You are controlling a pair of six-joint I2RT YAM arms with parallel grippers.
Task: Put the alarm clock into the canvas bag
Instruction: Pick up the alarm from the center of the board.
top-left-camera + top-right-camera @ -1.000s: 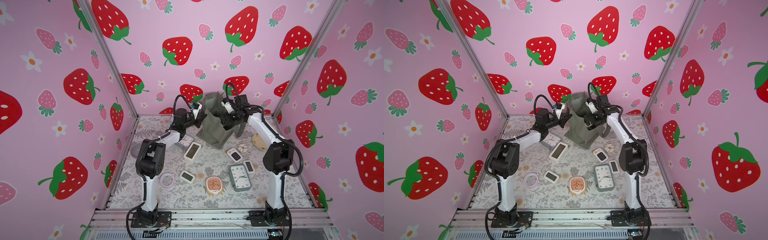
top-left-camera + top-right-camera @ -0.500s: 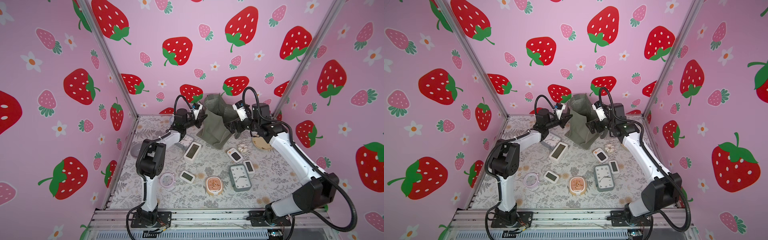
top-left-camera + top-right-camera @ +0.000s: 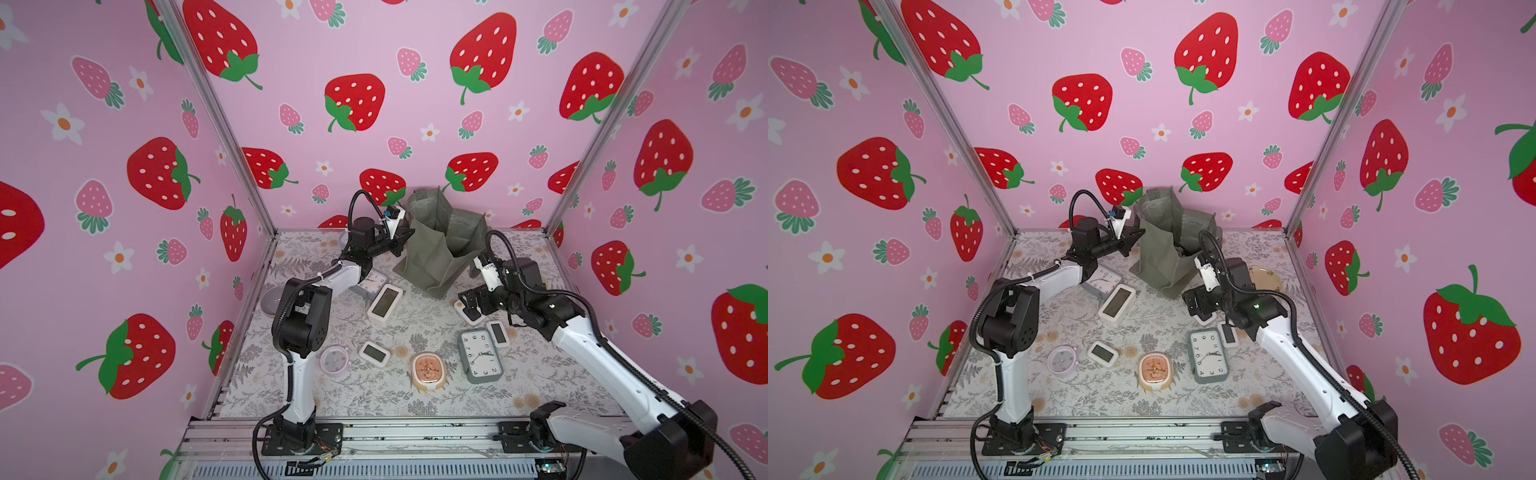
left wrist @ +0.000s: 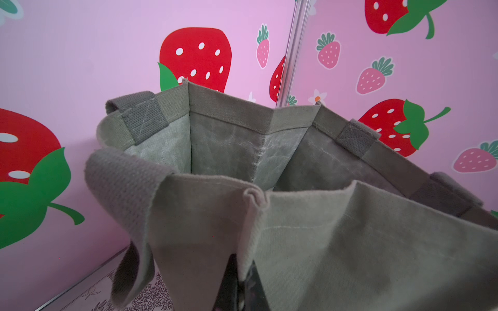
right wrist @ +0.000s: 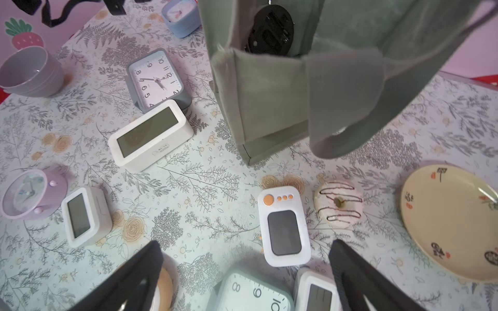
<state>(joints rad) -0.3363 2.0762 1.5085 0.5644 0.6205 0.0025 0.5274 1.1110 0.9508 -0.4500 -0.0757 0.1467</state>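
Canvas bag (image 3: 432, 253) stands roughly upright at the table's back, long axis vertical, mouth up. Left gripper (image 3: 400, 242) is clamped tight on the bag's near rim. Left wrist view shows the fabric fold betw. its fingers (image 4: 230, 284) and the bag's inner walls. Right gripper (image 3: 471, 301) hangs spread wide, holding nothing, over the orange-button alarm clock (image 5: 284, 226). That clock lies flat in front of the bag, face up, long axis and button end toward the bag. Only the right wrist view shows a dark round item (image 5: 270, 29) inside the bag; can't tell what it is. Same view alone shows a doughnut (image 5: 338, 204) beside a plate (image 5: 452, 220).
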